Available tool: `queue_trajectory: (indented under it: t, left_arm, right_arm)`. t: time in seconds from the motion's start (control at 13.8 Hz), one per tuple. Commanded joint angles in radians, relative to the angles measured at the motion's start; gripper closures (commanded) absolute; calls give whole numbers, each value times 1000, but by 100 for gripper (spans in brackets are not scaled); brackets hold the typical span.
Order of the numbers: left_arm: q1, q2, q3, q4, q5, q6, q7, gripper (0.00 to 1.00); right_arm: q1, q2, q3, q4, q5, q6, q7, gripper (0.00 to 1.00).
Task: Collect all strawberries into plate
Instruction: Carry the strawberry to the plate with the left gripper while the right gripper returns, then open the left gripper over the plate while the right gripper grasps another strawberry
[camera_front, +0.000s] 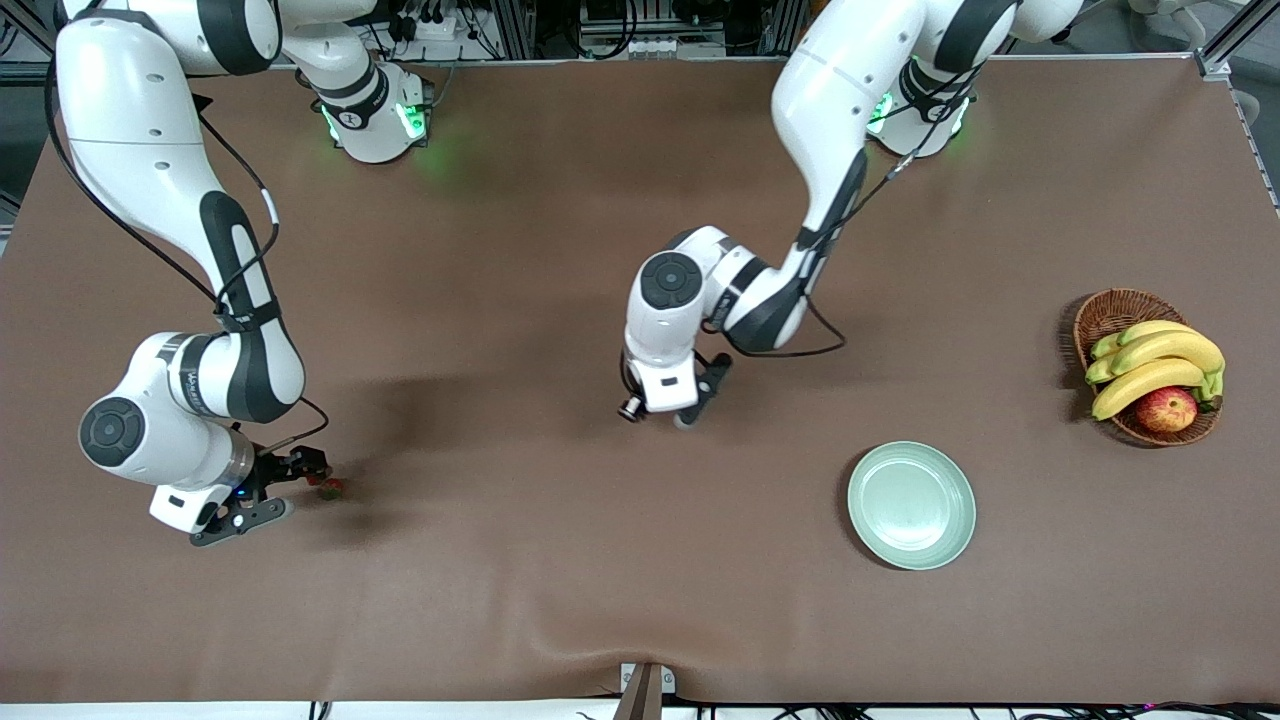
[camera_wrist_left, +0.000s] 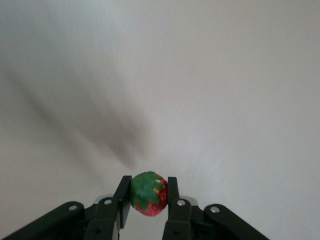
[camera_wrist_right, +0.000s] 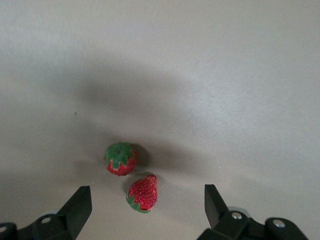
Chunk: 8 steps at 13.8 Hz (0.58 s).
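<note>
Left arm reached down from its base to mid-table, wrist bent low; left gripper (camera_wrist_left: 149, 200) was moving well above the surface, fingers (camera_wrist_left: 123, 200) clamped on a strawberry (camera_wrist_left: 148, 199). Right arm folded at its own end, right gripper (camera_wrist_right: 147, 202) low, fingers (camera_wrist_right: 80, 202) spread wide

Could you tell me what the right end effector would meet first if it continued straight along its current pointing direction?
Probably the two strawberries lying between its open fingers; the right end effector points down at them, though its height above them is unclear.
</note>
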Motion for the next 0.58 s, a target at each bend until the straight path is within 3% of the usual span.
queue_trajectory:
  t: [0.0, 0.51]
  left_arm:
    - [89, -94, 33, -24, 35, -94, 69, 100]
    - [400, -136, 33, -46, 58, -132, 455, 100]
  right_arm:
    - [-15, 6, 9, -21, -8, 8, -79, 0]
    - [-21, 32, 9, -31, -9, 15, -142, 0]
